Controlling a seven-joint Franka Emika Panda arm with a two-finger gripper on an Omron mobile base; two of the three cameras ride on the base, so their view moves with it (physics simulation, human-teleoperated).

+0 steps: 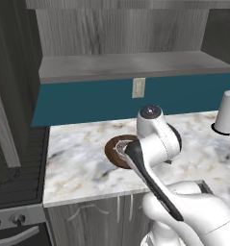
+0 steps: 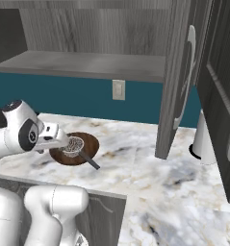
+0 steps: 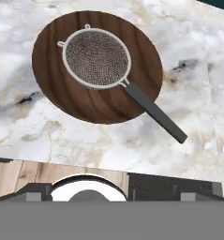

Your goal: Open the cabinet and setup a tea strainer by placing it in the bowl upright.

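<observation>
Hand (image 2: 63, 141) over one strainer (image 3: 96, 58), one bowl (image 3: 52, 89)

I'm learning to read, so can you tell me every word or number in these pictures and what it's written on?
There are no words, numbers or signs to read here.
The bowl, the tea strainer in it, the cabinet, the counter, the wall switch plate and the paper towel roll all look blank.

teal wall (image 1: 87, 98) with a white outlet (image 1: 138, 87) behind a marble counter (image 1: 83, 163), stove (image 1: 15, 168) alongside.
</observation>
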